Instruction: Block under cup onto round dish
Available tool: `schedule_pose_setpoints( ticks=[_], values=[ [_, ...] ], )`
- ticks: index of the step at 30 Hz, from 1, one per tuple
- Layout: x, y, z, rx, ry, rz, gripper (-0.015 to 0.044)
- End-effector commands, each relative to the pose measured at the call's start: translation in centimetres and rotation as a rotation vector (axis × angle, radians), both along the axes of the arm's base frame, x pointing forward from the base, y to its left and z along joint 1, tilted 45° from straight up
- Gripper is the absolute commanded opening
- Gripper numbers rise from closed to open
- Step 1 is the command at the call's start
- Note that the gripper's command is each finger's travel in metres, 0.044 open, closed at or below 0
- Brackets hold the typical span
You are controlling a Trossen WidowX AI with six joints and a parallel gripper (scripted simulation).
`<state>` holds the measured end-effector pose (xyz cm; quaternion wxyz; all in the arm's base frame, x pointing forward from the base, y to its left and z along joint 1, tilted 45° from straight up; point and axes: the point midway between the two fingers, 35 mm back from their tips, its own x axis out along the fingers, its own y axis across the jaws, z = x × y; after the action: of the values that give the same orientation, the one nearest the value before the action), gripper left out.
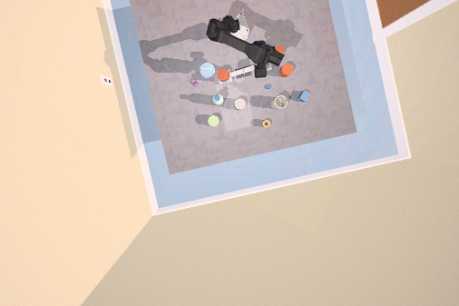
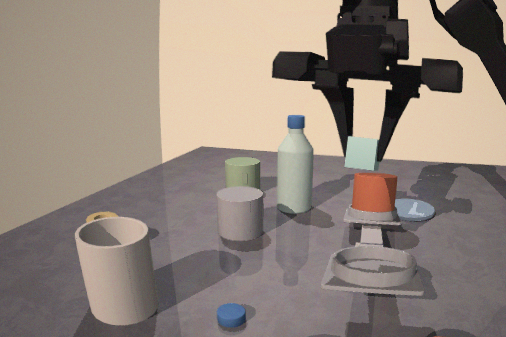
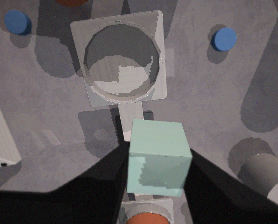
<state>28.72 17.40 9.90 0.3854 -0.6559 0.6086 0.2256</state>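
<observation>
My gripper [image 2: 364, 158] [image 3: 155, 150] is shut on the pale green block [image 2: 362, 152] [image 3: 159, 145], above the balance [image 1: 242, 70] [image 2: 371, 236] [image 3: 130, 115]. The block hangs clear of the balance in the exterior view. One orange cup [image 1: 222, 74] [image 2: 375, 193] [image 3: 147, 219] stands upright on one end. The other end is an empty ringed pan [image 2: 374, 276] [image 3: 159, 65]. The light blue round dish [image 1: 207, 70] [image 2: 420, 210] lies just beyond the cup's end, with nothing on it. Two more orange cups [image 1: 287, 69] [image 1: 279, 49] are off the balance near the empty pan's end; the arm partly covers one.
A tall bottle [image 1: 218, 99] [image 2: 295, 176], a grey cylinder [image 1: 240, 103] [image 2: 240, 216] and a green cylinder [image 1: 213, 121] [image 2: 242, 173] stand to one side. A beige cup [image 1: 280, 102] [image 2: 120, 276], blue disc [image 1: 268, 86] [image 2: 231, 315] and blue box [image 1: 304, 95] are nearby.
</observation>
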Motion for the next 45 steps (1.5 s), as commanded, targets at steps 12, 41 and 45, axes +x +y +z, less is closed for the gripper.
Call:
schedule_pose_setpoints(
  ticks=[12,41,45],
  values=[
    [1.6,-8.1,5.1,0.044,-0.016,0.011,0.0],
    [-2.0,-21.1,11.6,0.002,-0.043,0.076,0.0],
    [-2.8,-22.4,12.1,-0.011,-0.056,0.085,0.0]
  ],
)
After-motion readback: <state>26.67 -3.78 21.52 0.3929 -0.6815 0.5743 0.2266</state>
